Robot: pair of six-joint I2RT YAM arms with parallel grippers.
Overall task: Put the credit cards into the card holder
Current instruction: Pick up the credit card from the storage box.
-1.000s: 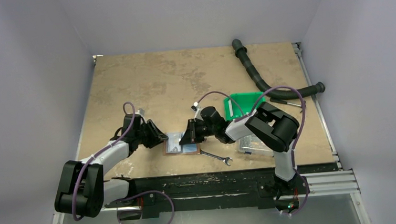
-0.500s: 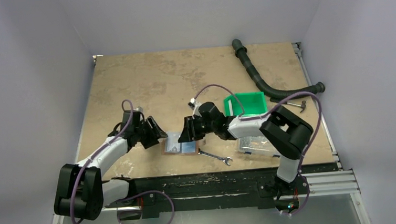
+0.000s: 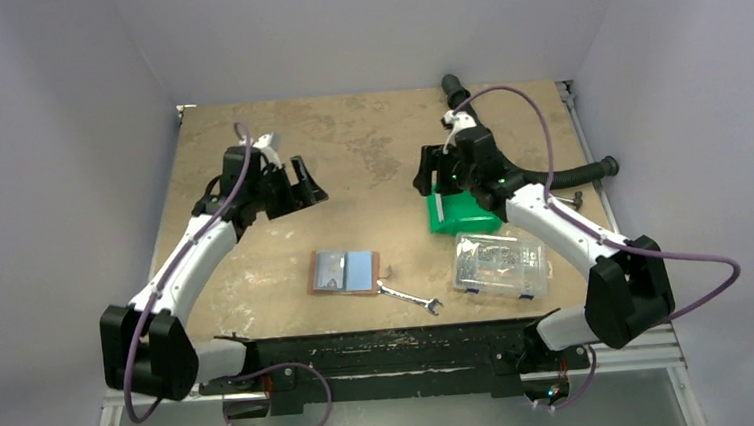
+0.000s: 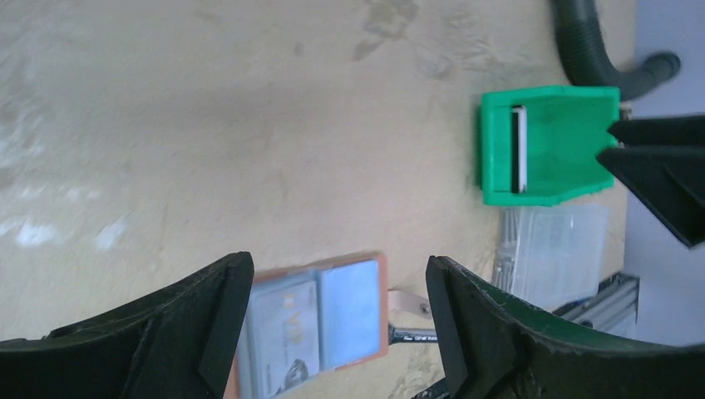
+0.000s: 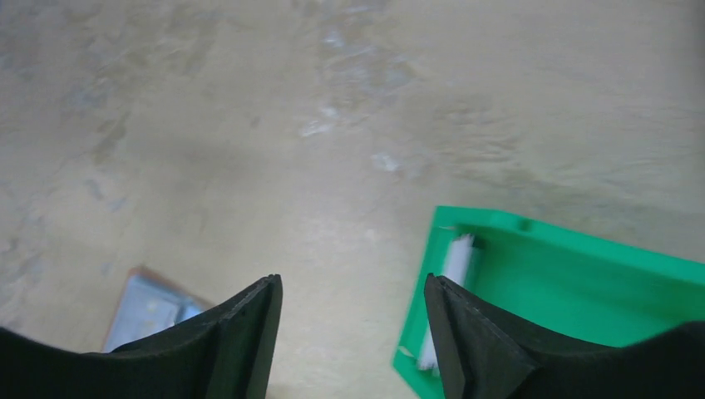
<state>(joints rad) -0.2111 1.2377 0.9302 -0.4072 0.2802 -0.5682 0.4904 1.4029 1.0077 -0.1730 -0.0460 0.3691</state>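
Credit cards [image 4: 353, 312] look thin, stiff, slick, flat in the card holder [image 4: 383, 307]: pinch an edge. Left gripper [image 3: 308, 183], right gripper [image 3: 422, 175] both wide, empty.

Two credit cards [image 3: 359, 268], one card holder [image 3: 348, 292], one green bin [image 3: 463, 213], one clear box [image 3: 500, 263], one wrench [image 3: 411, 298], one hose [image 3: 583, 173].

Left fingers [image 4: 187, 332] and right fingers [image 5: 241, 341] stand spread apart, empty.

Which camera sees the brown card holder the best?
The top external view: the whole open card holder shows, unblocked, with both cards in it. The left wrist view has it blurred and cut off at the bottom edge. The right wrist view catches only a corner.
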